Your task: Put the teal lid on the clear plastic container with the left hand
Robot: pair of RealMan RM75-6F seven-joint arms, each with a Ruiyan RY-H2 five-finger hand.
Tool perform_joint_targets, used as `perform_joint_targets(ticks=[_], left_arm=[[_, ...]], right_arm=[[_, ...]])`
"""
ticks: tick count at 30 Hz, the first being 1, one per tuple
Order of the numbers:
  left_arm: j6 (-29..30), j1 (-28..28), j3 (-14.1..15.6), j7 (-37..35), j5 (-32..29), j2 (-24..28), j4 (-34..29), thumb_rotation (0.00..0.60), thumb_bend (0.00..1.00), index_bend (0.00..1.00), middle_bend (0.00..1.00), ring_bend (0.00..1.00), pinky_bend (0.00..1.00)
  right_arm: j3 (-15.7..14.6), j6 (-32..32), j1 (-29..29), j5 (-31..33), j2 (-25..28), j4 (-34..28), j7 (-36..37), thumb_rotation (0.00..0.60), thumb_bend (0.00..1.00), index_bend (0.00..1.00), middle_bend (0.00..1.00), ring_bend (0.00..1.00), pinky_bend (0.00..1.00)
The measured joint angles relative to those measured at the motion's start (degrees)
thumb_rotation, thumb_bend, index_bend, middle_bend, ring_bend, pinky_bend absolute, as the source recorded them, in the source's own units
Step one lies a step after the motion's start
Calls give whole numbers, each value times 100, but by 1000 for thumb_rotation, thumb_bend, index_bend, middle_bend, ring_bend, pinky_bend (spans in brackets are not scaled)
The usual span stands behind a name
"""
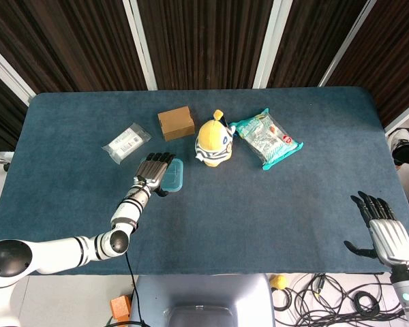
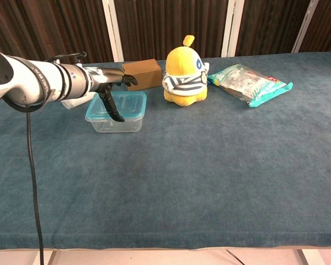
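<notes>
The teal lid (image 1: 175, 176) lies on top of the clear plastic container (image 2: 124, 124), left of the table's middle. My left hand (image 1: 155, 170) lies palm-down across the lid's left half. In the chest view the left hand (image 2: 107, 83) has its fingers stretched over the lid (image 2: 129, 102) and its thumb hanging down in front of the container wall. The lid's left part is hidden under the hand. My right hand (image 1: 382, 231) hovers off the table's near right corner, fingers spread, holding nothing.
A yellow plush toy (image 1: 214, 142) stands just right of the container. A brown box (image 1: 176, 122) sits behind it, a clear packet (image 1: 126, 142) to the far left, and a teal snack bag (image 1: 266, 138) to the right. Blue cloth (image 1: 259, 218) covers the table.
</notes>
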Motion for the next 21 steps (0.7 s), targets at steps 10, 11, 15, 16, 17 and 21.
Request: perform_joint_targets(ticks=[10, 11, 15, 16, 17, 21], left_arm=[[319, 78, 84, 86, 310, 283, -600, 600, 209, 0, 28, 0, 6], [369, 93, 94, 96, 350, 326, -692, 600, 211, 0, 32, 0, 6], [632, 210, 155, 106, 666, 552, -1168, 600, 241, 0, 99, 0, 6], [700, 247, 168, 97, 767, 595, -1260, 600, 253, 0, 133, 1, 5], [793, 304, 183, 72, 914, 640, -1363, 600, 270, 0, 161, 5, 4], [1050, 507, 227, -88, 1462, 694, -1557, 600, 378, 0, 231, 37, 0]], right_arm=[[-1, 8, -4, -4, -4, -2, -28, 600, 133, 0, 0, 0, 9], [-5, 11, -5, -10, -6, -8, -46, 600, 132, 0, 0, 0, 9], [-23, 17, -8, -39, -27, -28, -120, 600, 133, 0, 0, 0, 9], [-27, 14, -6, -44, -32, -32, -132, 600, 133, 0, 0, 0, 9], [-33, 7, -3, -53, -40, -39, -153, 600, 133, 0, 0, 0, 9], [-49, -4, 4, -76, -63, -55, -196, 600, 133, 0, 0, 0, 9]])
